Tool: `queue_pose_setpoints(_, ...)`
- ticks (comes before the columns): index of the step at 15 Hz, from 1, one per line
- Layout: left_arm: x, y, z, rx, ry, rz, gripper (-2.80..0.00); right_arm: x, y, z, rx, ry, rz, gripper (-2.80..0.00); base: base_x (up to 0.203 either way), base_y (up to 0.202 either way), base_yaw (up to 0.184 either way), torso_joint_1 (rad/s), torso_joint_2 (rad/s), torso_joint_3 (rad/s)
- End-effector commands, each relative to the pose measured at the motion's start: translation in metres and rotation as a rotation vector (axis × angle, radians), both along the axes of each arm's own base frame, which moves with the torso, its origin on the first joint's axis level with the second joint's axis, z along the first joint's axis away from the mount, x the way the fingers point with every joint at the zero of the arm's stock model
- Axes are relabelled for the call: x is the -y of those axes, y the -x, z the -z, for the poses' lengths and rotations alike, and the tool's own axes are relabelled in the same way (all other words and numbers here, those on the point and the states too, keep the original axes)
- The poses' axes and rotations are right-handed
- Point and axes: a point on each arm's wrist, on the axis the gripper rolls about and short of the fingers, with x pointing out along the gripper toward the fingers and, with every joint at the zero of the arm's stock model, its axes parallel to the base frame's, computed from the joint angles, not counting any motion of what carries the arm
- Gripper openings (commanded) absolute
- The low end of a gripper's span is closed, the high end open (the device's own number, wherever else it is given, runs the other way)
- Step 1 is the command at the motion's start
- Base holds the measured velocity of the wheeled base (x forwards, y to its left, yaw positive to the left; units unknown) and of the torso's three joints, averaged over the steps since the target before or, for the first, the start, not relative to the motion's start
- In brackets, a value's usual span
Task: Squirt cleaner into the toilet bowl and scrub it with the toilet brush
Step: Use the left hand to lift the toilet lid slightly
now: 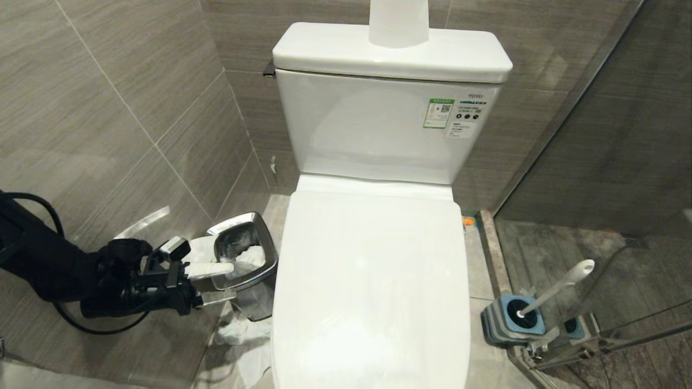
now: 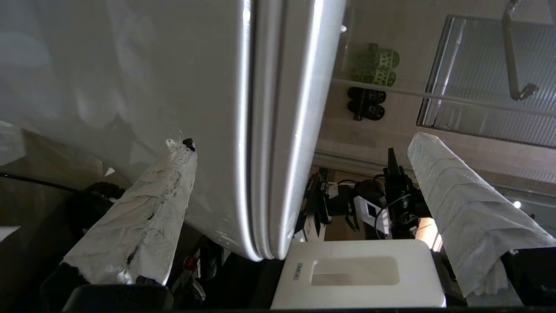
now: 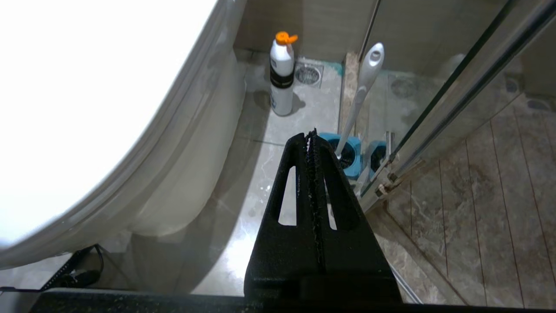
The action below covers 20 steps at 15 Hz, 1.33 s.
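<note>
The toilet's white lid [image 1: 373,281] is down, so the inside of the toilet bowl is hidden; its outer wall [image 3: 186,174] shows in the right wrist view. My left gripper [image 1: 232,281] is open beside the toilet's left flank, over the bin, with white-wrapped fingers [image 2: 143,208] holding nothing. The lid's edge [image 2: 260,130] runs between them in the left wrist view. The toilet brush [image 1: 557,289] leans in its blue holder [image 1: 513,319] on the right. My right gripper [image 3: 310,132] is shut and empty above the floor, short of the brush [image 3: 362,93]. The cleaner's white, orange-capped bottle [image 3: 281,74] stands by the toilet.
A square steel bin [image 1: 268,243] with a white liner stands against the toilet's left side, close to the tiled wall. A glass shower partition [image 1: 594,135] borders the brush holder on the right. A white roll [image 1: 399,21] sits on the tank. A floor drain [image 3: 307,74] lies behind the bottle.
</note>
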Motion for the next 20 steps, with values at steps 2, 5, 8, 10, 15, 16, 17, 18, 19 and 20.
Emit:
queue_pose_setpoints(2, -0.001, 0.0, 0.0, -0.001, 0.007, -0.001, 0.0, 0.0, 0.0, 0.0, -0.002, -0.001, 0.0, -2.8, 0.0, 0.0, 0.0, -0.002, 0.0, -0.194)
queue_pose_setpoints(5, -0.006, 0.004, -0.011, 0.027, 0.01, -0.012, 0.0, 0.0, 0.0, 0.0, -0.002, -0.001, 0.0, -2.8, 0.0, 0.0, 0.0, 0.001, 0.01, -0.122)
queue_pose_setpoints(8, -0.013, 0.02, -0.039, 0.059, 0.078, -0.011, 0.0, 0.0, 0.0, 0.0, 0.0, 0.0, 0.0, -2.8, 0.0, 0.0, 0.0, 0.001, 0.0, -0.009)
queue_pose_setpoints(10, -0.011, 0.039, -0.056, 0.073, 0.092, -0.01, 0.0, 0.0, 0.0, 0.0, -0.002, -0.001, 0.0, -2.8, 0.0, 0.0, 0.0, 0.0, 0.0, 0.0)
queue_pose_setpoints(15, 0.011, 0.048, -0.022, 0.134, 0.079, 0.061, 0.0, 0.0, 0.0, 0.0, 0.0, -0.001, 0.0, -2.8, 0.0, 0.0, 0.0, 0.0, 0.0, 0.0)
queue_pose_setpoints(16, 0.012, 0.05, -0.013, 0.145, 0.077, 0.064, 0.0, 0.0, 0.0, 0.0, -0.002, -0.001, 0.0, -2.8, 0.0, 0.0, 0.0, 0.0, 0.0, 0.0)
queue_pose_setpoints(17, 0.013, 0.055, -0.005, 0.155, 0.076, 0.065, 0.0, 0.0, 0.0, 0.0, -0.001, -0.001, 0.0, -2.8, 0.0, 0.0, 0.0, 0.0, 0.0, 0.0)
queue_pose_setpoints(18, 0.014, 0.062, 0.002, 0.168, 0.074, 0.065, 0.0, 0.0, 0.0, 0.0, -0.002, -0.001, 0.0, -2.8, 0.0, 0.0, 0.0, 0.0, 0.0, 0.0)
queue_pose_setpoints(19, 0.015, 0.068, 0.007, 0.18, 0.071, 0.064, 0.0, 0.0, 0.0, 0.0, -0.001, -0.001, 0.0, -2.8, 0.0, 0.0, 0.0, 0.0, 0.0, 0.0)
queue_pose_setpoints(20, 0.016, 0.075, 0.009, 0.184, 0.07, 0.062, 0.0, 0.0, 0.0, 0.0, 0.0, -0.001, 0.0, -2.8, 0.0, 0.0, 0.0, 0.0, 0.0, 0.0)
